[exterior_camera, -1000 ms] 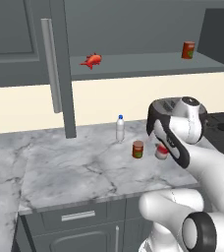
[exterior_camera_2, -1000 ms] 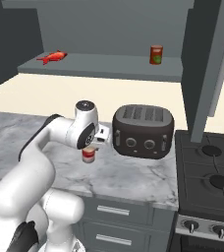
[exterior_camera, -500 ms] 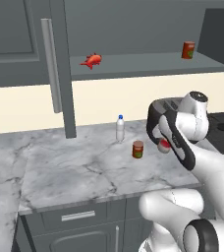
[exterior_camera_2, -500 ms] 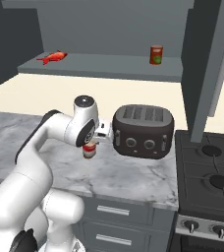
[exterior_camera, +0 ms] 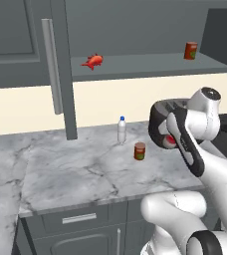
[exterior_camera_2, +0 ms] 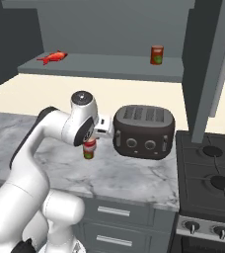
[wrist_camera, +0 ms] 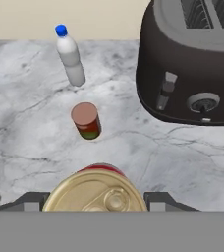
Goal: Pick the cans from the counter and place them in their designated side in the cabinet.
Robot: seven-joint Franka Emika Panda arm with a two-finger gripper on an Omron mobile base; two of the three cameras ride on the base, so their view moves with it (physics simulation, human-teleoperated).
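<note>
grey-white veined marble counter (exterior_camera: pixel 75 174) under a dark grey wall cabinet (exterior_camera: pixel 135 67) with a silver bar handle (exterior_camera: pixel 52 64). the gripper (wrist_camera: pixel 95 199) holds the cream-white can (wrist_camera: pixel 97 189) clear above the counter, jaws pinching its sides; gold pull-tab lid fills the hand view's bottom, red band at the rim. the dark red can (exterior_camera: pixel 140 151) with green label patch stands upright on the marble, near a clear bottle (exterior_camera: pixel 121 130) with blue cap. black toaster (exterior_camera_2: pixel 144 131) just beside the arm. an orange-red can (exterior_camera_2: pixel 157 55) and a red fish-like item (exterior_camera_2: pixel 53 57) sit on the shelf.
</note>
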